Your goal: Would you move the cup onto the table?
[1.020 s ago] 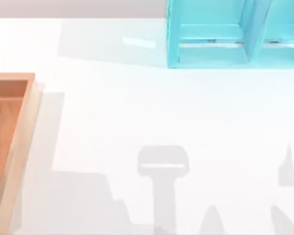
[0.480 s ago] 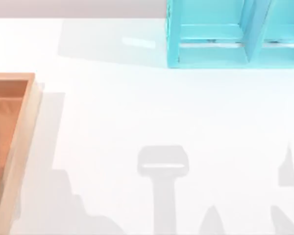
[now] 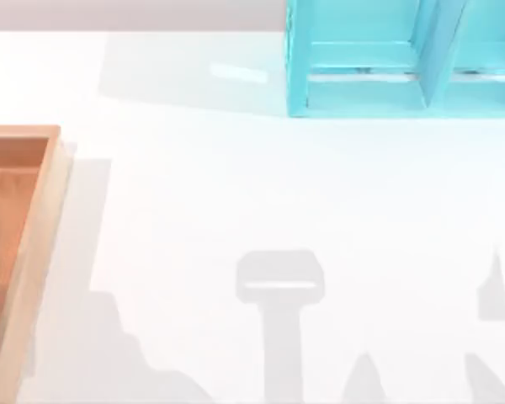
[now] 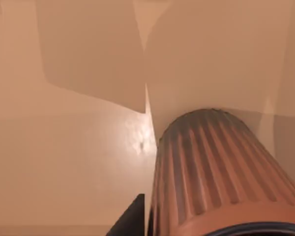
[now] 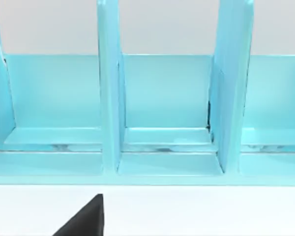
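- Tray (image 3: 21,252) sits at the table's (image 3: 236,194) left edge in the top view. Its wooden floor is the tan surface under my left wrist camera, so my left arm is working over the tray.
- Cup (image 4: 221,177) is right up against my left gripper (image 4: 137,221), tight in the left wrist view. Ribbed side wall runs away from the camera, dark rim nearest the lens, so its long axis lies roughly along my gripper's reach.
- One dark finger (image 4: 130,219) shows just beside the cup wall, touching or nearly so. I can't see the other one, so I can't tell whether I'm clamped on the cup or merely bracketing it.
- Can't tell if the cup base is on the tray floor or lifted off it.
- Key relation: the cup is over the tray, and bare table lies to the tray's right in the top view. My judgement: the move is a carry rightward over the tray rim, then down onto the white surface.
- Left arm is clearly the nearer one.
- Shelf (image 3: 404,59) stands at the far right of the table, well apart from the tray.
- Right gripper (image 5: 83,219) is parked facing the shelf compartments; one dark finger shows, spread unclear.
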